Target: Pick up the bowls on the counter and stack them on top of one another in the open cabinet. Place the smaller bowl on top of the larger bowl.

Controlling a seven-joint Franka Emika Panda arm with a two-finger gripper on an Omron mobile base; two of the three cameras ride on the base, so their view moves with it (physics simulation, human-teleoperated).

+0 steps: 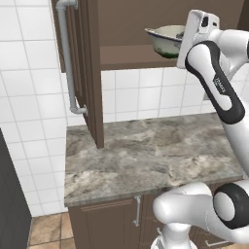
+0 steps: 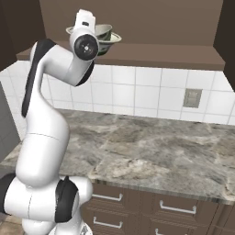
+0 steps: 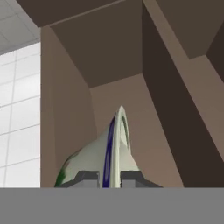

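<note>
My gripper [image 3: 109, 178] is shut on the rim of the larger bowl [image 1: 165, 40], which is cream with a dark green underside. The bowl [image 2: 107, 36] sits slightly tilted just over the front part of the cabinet shelf [image 1: 129, 57]. I cannot tell whether it touches the shelf. In the hand view the bowl's rim [image 3: 114, 144] runs edge-on up from between my fingertips, with the cabinet's brown interior behind it. The smaller bowl is inside the larger one. The marbled counter [image 1: 146, 151] lies below the cabinet.
The cabinet door [image 1: 87, 73] stands open at the left, its pale bar handle [image 1: 65, 53] facing out. A wall outlet [image 2: 192, 97] sits in the white tiles at the right. Dark drawers [image 2: 174, 209] run under the counter [image 2: 160, 147].
</note>
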